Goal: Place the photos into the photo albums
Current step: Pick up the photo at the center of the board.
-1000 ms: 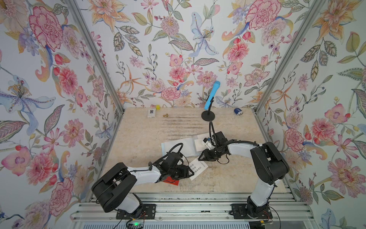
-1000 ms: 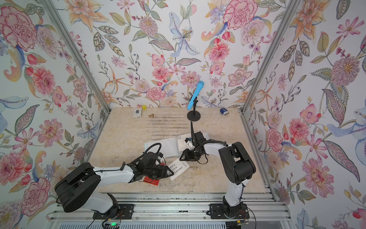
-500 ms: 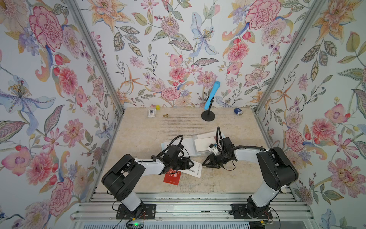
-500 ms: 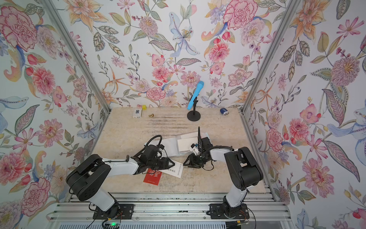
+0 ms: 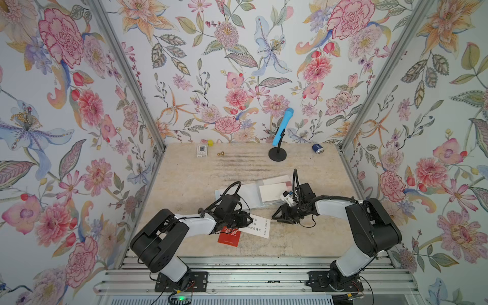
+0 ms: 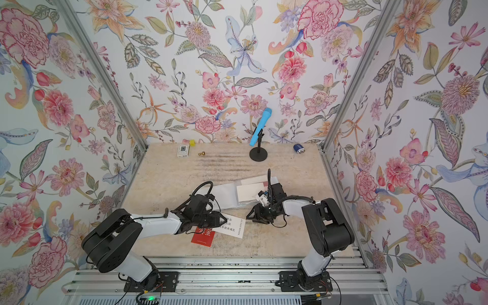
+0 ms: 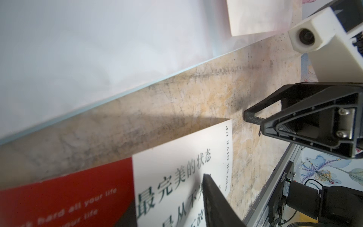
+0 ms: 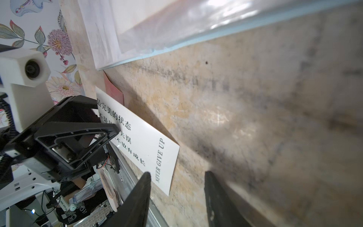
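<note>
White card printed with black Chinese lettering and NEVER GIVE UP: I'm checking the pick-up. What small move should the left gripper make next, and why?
Probably close the left gripper to pinch the white lettered card and lift it slightly: its fingers stand apart over the card, which lies tilted with its left end raised over a red card, short of the open pale blue album with clear sleeves.
</note>
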